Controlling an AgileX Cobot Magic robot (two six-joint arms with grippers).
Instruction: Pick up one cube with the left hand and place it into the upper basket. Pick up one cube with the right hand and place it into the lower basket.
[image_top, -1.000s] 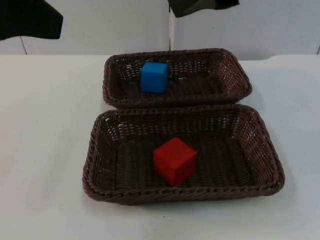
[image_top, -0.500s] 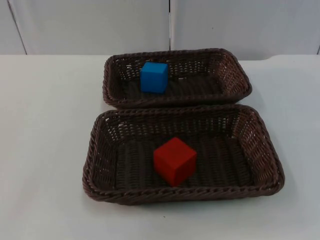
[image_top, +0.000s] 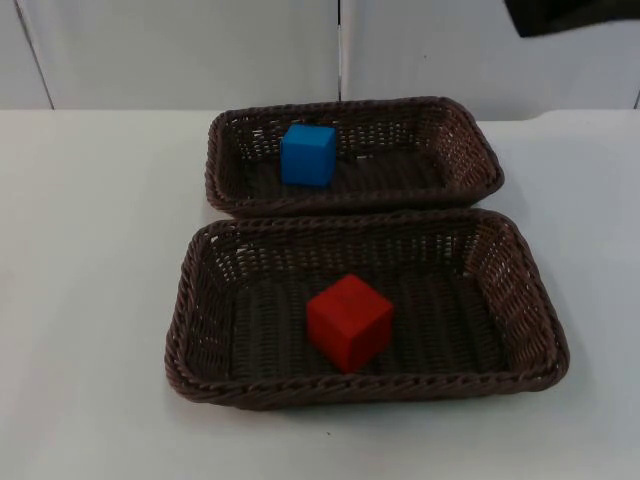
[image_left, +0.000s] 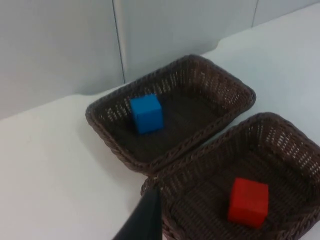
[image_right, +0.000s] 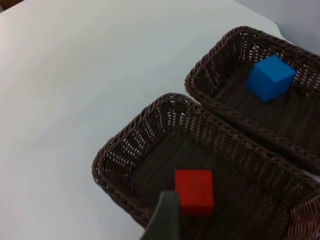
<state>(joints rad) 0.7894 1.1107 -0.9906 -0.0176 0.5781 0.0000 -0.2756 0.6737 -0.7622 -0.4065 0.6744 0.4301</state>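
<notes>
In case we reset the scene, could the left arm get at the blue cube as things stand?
Probably yes: the blue cube sits uncovered in the open upper basket, nothing above it.

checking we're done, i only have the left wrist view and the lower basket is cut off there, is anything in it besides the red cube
Observer: No. The top view takes in the whole lower basket, and the red cube lies alone near its middle.
Operator: ok, left gripper is up over the table near both baskets, where's the right one
Observer: The right gripper is raised off the table too, aimed at the lower basket's end beside the red cube.
</notes>
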